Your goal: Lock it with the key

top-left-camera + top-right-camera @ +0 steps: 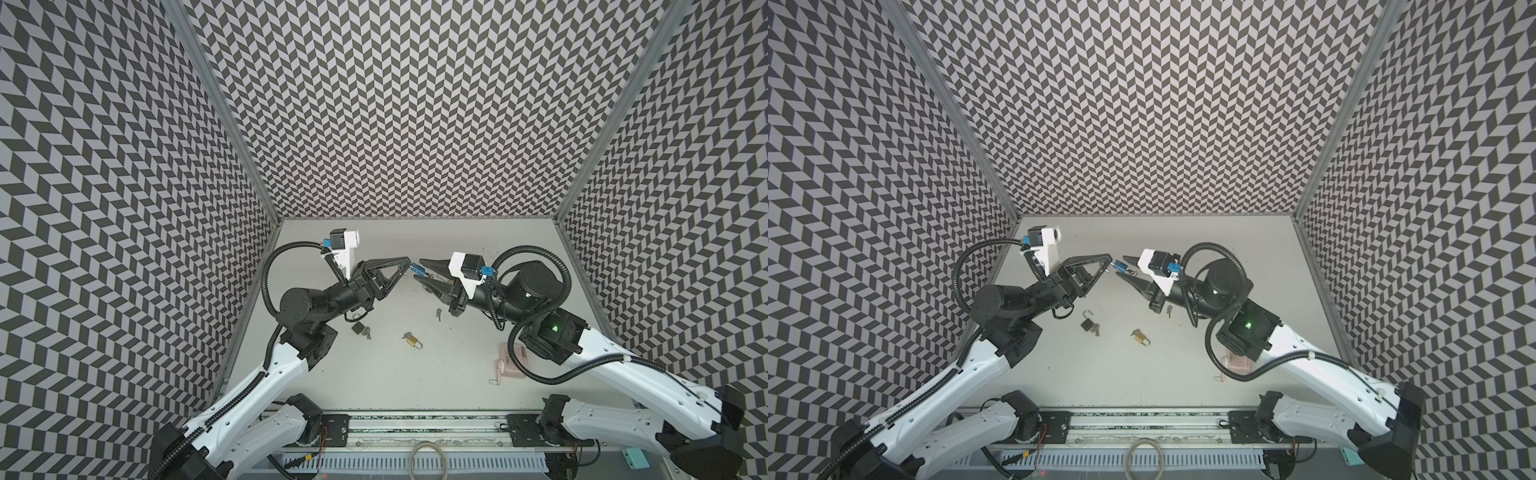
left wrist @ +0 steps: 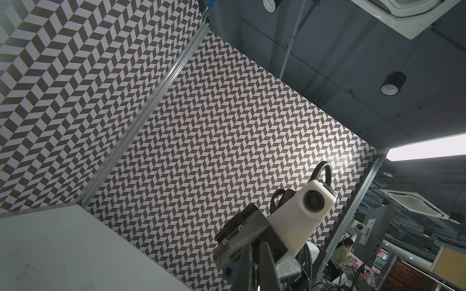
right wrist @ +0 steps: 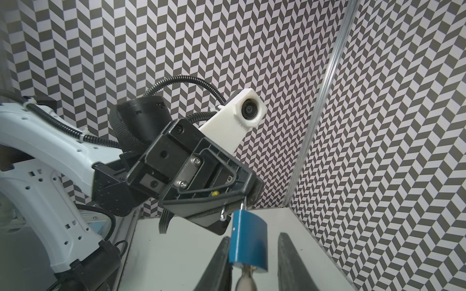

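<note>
Two pairs of fingers meet at one blue padlock (image 3: 248, 239), which is held in the air above the worktop (image 1: 374, 374). The left fingers (image 3: 206, 201) are pressed together on the steel shackle (image 3: 243, 205), and the lock body hangs from that pinch. The right fingers (image 3: 287, 259) stand apart on either side of the body. One lies against or just beside one flank and the other leaves a clear gap, so nothing is clamped there yet. A key (image 3: 245, 279) sits in the keyway at the end of the body away from the shackle, between the right fingers. The shackle's free end appears to be out of the body, so the lock reads as open.

The padlock is probably small, rigid and dense, with smooth painted flanks that may slip. A pinch on the round shackle lets the body swing, so it likely needs steadying across its broad flat faces. The key is thin and stiff, and the place to grip it is across the flat of its bow, not its edges.

Well apart from the blue padlock, down on the worktop and nearer the arm bases, lie a black padlock (image 1: 1087, 324) with its shackle raised, a brass padlock (image 1: 412, 340) and a loose key (image 1: 437, 313). A pink object (image 1: 511, 365) lies farther off, partly hidden by the right arm.
</note>
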Motion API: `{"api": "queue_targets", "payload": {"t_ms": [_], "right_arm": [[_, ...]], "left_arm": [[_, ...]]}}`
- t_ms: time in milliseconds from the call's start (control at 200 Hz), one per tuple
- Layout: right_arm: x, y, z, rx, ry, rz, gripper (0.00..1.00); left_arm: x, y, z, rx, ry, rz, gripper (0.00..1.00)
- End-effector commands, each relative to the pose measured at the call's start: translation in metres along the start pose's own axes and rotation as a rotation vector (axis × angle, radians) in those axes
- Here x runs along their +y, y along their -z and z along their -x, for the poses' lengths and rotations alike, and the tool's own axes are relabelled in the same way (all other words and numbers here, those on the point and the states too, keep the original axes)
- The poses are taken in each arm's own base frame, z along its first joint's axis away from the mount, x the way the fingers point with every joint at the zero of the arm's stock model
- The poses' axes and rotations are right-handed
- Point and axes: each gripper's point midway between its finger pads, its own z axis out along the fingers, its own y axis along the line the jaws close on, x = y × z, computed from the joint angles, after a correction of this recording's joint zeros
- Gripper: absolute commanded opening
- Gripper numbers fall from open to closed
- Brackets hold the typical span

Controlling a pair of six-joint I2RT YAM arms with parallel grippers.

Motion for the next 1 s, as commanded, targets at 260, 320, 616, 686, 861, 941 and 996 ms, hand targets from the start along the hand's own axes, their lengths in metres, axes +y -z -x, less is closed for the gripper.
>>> {"api": "queue_targets", "payload": {"t_ms": [260, 320, 616, 686, 861, 941, 996], "right_arm": [[0.009, 0.008, 0.021, -0.095, -0.090, 0.045, 0.08], [0.010, 0.010, 0.022, -0.101, -0.149, 0.051, 0.00], [0.039, 0.016, 0.043, -0.141, -0.507, 0.282, 0.00], [0.045, 0.018, 0.047, -0.155, -0.559, 0.333, 0.00], [0.052, 0.021, 0.057, -0.201, -0.627, 0.412, 0.00], [0.047, 0.017, 0.055, -0.207, -0.630, 0.382, 0.00], [0.043, 0.016, 0.054, -0.209, -0.627, 0.358, 0.00]], "left_arm": [[-0.003, 0.001, -0.001, -0.007, -0.002, -0.030, 0.00], [-0.004, 0.001, -0.001, -0.002, -0.015, -0.028, 0.00], [-0.021, -0.004, -0.005, 0.088, -0.147, -0.060, 0.00], [-0.028, -0.005, -0.003, 0.092, -0.169, -0.075, 0.00], [-0.038, -0.006, -0.005, 0.105, -0.199, -0.092, 0.00], [-0.038, -0.009, -0.009, 0.113, -0.190, -0.099, 0.00], [-0.038, -0.011, -0.012, 0.116, -0.183, -0.103, 0.00]]}}
